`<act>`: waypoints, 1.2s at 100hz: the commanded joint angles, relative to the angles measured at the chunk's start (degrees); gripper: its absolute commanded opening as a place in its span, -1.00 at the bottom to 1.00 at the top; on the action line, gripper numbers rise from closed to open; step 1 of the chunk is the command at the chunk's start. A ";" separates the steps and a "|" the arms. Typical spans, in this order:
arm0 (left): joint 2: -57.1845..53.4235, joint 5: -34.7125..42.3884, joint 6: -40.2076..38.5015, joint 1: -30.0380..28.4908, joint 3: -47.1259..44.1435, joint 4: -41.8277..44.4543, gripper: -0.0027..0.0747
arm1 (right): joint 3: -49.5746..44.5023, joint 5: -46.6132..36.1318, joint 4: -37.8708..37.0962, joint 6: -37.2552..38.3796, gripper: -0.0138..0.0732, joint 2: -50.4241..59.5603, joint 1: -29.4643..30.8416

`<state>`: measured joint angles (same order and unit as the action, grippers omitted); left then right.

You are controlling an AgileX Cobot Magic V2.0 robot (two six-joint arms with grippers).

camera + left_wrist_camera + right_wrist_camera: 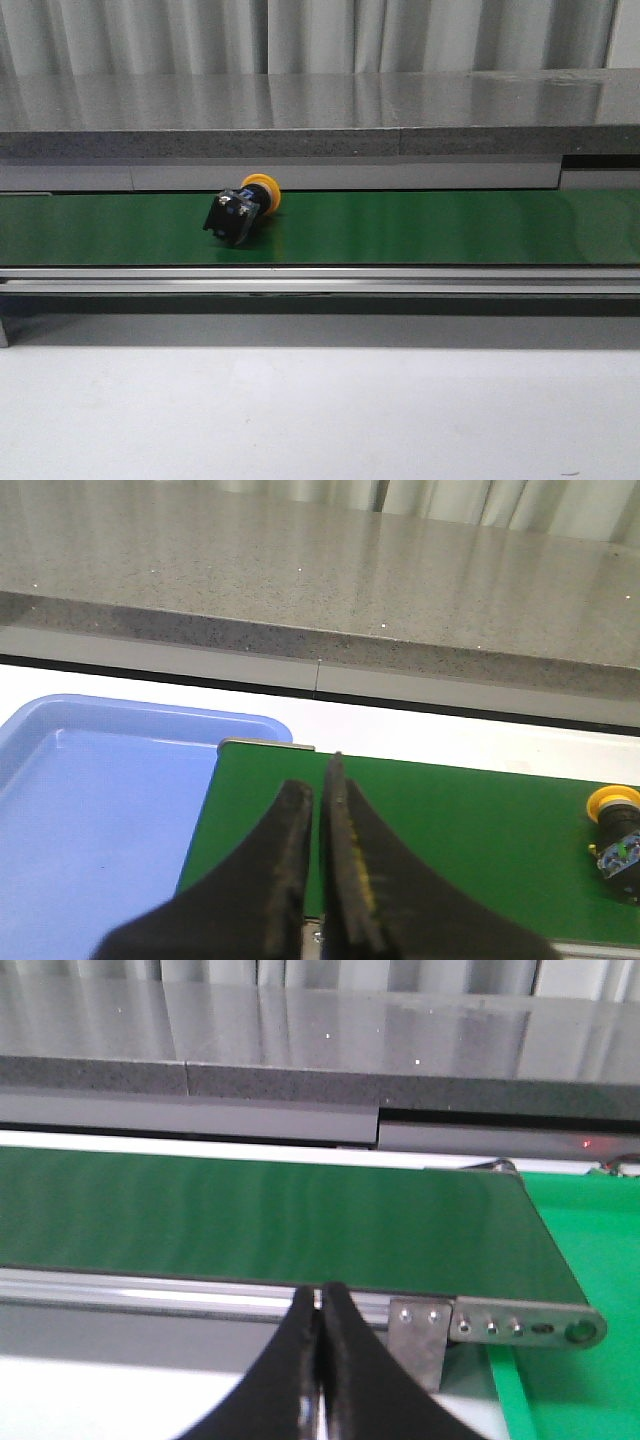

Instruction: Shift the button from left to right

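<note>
A: Where is the button (243, 209) sitting right now?

B: It is lying on its side on the green belt (450, 228), left of the belt's middle in the front view. The yellow cap is pointing toward the far edge and the dark body toward the near edge. The left wrist view is also catching it, off to one side and well apart from the left pincer (322, 780).

A: Is either pincer holding it?

B: No. The left pincer is hanging over the left end of the belt with its fingers pressed nearly together and nothing between them. The right pincer (320, 1295) is hovering near the belt's right end, fingers likewise closed together and empty.

A: So how far along are we?

B: I am judging it as barely under way. The button is resting on the left half, the right stretch of belt in the right wrist view is showing no button, and no grasp is being made. Everything from reaching the right end onward is left to do. Whether the belt is running, I cannot tell.

A: Counts?

B: One button. One belt. Two pincers. One blue tray (90, 810) beside the belt's left end, one green surface (580, 1260) past the right end, one grey worktop (320, 105) behind.
</note>
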<state>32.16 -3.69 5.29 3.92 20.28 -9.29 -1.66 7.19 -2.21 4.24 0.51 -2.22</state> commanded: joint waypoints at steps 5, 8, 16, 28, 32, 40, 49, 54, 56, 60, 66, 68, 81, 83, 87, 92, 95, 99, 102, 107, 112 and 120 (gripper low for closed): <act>0.31 4.81 -0.23 -0.18 1.64 -0.47 -0.92 | -0.01 -8.64 -0.37 -0.12 -0.84 1.01 0.12; 0.31 4.81 -0.23 -0.18 1.64 -0.47 -0.92 | 0.05 -9.13 -0.37 -0.12 -0.84 1.01 0.12; 0.31 4.81 -0.23 -0.18 1.64 -0.47 -0.92 | 0.73 -9.82 -0.37 -0.12 -0.84 0.96 0.12; 0.31 4.81 -0.23 -0.18 1.64 -0.47 -0.92 | 3.40 -7.19 -0.37 -0.12 -0.84 0.47 0.12; 0.31 4.81 -0.23 -0.18 1.64 -0.47 -0.92 | 4.80 -5.50 -0.37 -0.12 -0.84 -0.19 0.12; 0.31 4.81 -0.23 -0.18 1.64 -0.47 -0.92 | 8.08 -1.46 -0.37 -0.12 -0.84 -2.37 0.12; 0.31 4.81 -0.23 -0.18 1.64 -0.47 -0.92 | 12.82 3.55 -0.37 -0.12 -0.84 -6.57 0.12; 0.31 4.81 -0.23 -0.18 1.64 -0.47 -0.92 | 15.62 6.11 -0.37 -0.12 -0.84 -9.42 0.12; 0.31 4.81 -0.23 -0.18 1.64 -0.47 -0.92 | 16.82 7.20 -0.37 -0.12 -0.84 -10.76 0.12; 0.31 4.81 -0.23 -0.18 1.64 -0.47 -0.92 | 19.25 9.24 -0.37 -0.12 -0.84 -13.62 0.12; 0.31 4.81 -0.23 -0.18 1.64 -0.47 -0.92 | 22.53 11.66 -0.37 -0.12 -0.84 -17.76 0.12; 0.31 4.81 -0.23 -0.18 1.64 -0.47 -0.92 | 23.76 12.50 -0.37 -0.12 -0.84 -19.34 0.12; 0.31 4.81 -0.23 -0.18 1.64 -0.47 -0.92 | 31.04 16.99 -0.37 -0.12 -0.84 -29.95 0.12; 0.31 4.81 -0.23 -0.18 1.64 -0.47 -0.92 | 31.73 17.35 -0.37 -0.12 -0.84 -31.66 0.12; 0.31 4.81 -0.23 -0.18 1.64 -0.47 -0.92 | 33.72 18.26 -0.37 -0.12 -0.84 -34.42 0.12; 0.31 4.81 -0.23 -0.18 1.64 -0.47 -0.92 | 35.90 19.10 -0.37 -0.12 -0.84 -38.75 0.12; 0.31 4.81 -0.23 -0.18 1.64 -0.47 -0.92 | 37.39 19.78 -0.37 -0.12 -0.84 -40.84 0.12; 0.31 4.81 -0.23 -0.18 1.64 -0.47 -0.92 | 38.73 20.36 -0.32 -0.12 -0.84 -43.86 0.12; 0.31 4.81 -0.23 -0.18 1.64 -0.47 -0.92 | 39.99 20.80 -0.32 -0.12 -0.84 -45.69 0.12; 0.31 4.81 -0.23 -0.18 1.64 -0.47 -0.92 | 41.44 21.26 -0.32 -0.12 -0.84 -48.58 0.12; 0.31 4.81 -0.23 -0.18 1.64 -0.47 -0.92 | 42.47 21.45 -0.26 -0.12 -0.84 -51.32 0.12; 0.31 4.81 -0.23 -0.18 1.64 -0.47 -0.92 | 43.28 21.49 0.43 -0.12 -0.84 -54.96 0.12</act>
<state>32.16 -3.69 5.29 3.88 20.28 -9.29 38.77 31.34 -2.21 4.24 -51.50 -2.22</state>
